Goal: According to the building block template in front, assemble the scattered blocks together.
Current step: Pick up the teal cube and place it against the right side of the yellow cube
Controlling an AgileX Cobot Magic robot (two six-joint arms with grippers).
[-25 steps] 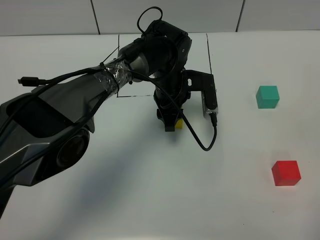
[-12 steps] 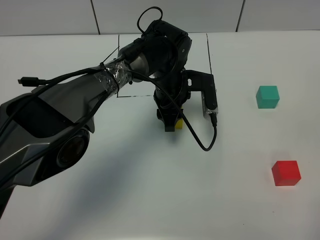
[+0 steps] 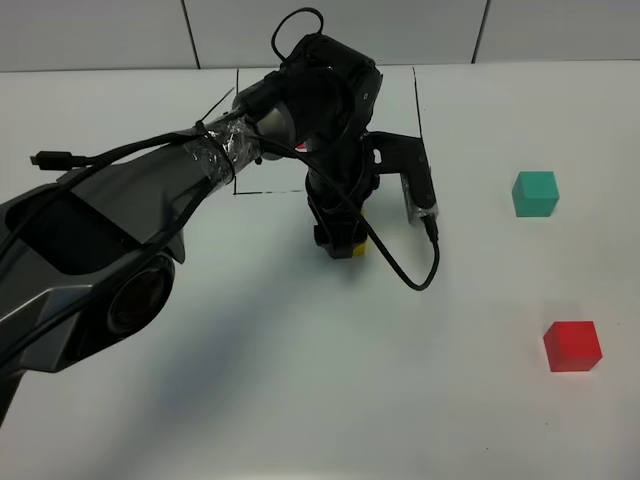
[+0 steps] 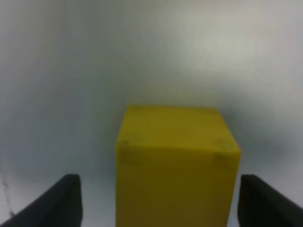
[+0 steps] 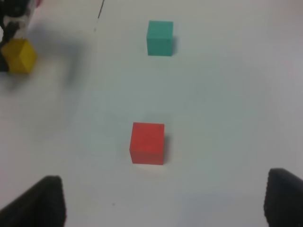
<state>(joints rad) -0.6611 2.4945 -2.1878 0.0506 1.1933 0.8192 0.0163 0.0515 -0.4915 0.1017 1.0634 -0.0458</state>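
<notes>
My left gripper reaches to the table's middle and stands over the yellow cube, just in front of the black drawn rectangle. In the left wrist view the yellow cube sits between the two fingertips, with a gap on one side; the gripper is open. My arm hides the template cubes inside the rectangle. The teal cube and red cube lie apart on the right. The right wrist view shows the red cube, the teal cube and the yellow cube; my right gripper is open and empty.
The white table runs to a grey tiled wall at the back. A black cable loops from the left wrist down beside the yellow cube.
My left gripper has opened over the yellow cube. The cubes have not moved.
</notes>
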